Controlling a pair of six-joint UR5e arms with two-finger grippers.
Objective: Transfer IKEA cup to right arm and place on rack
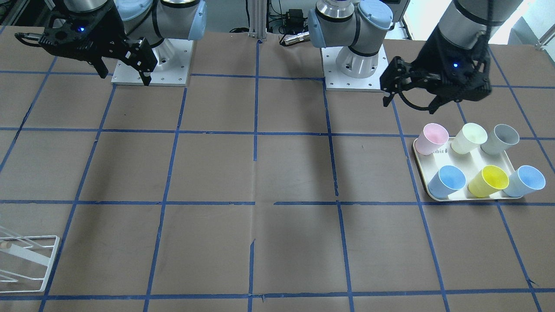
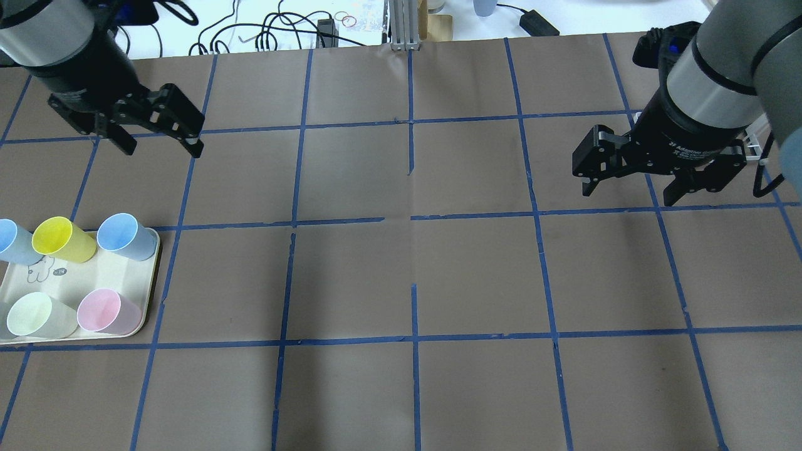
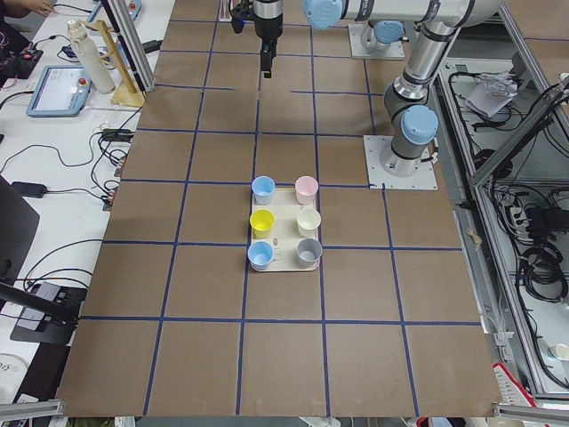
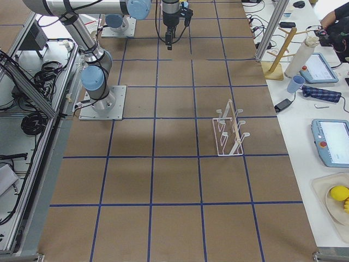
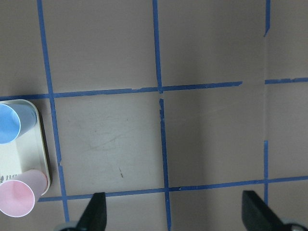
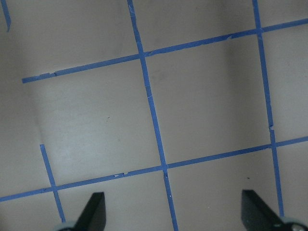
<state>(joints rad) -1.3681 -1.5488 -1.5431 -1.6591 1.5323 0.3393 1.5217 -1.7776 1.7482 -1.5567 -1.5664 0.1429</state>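
IKEA cup upright on tray corner; rack apparently upright, well apart; right arm raised.

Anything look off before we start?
Nothing stands out. IKEA cup and five other cups sit upright on the tray, rack stands upright, left gripper and right gripper hang open and empty.

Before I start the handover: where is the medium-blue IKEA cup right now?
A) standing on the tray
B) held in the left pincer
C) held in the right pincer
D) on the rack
A: the IKEA cup stands upright on the tray next to the yellow cup, and both the left pincer and right pincer hang open and empty.
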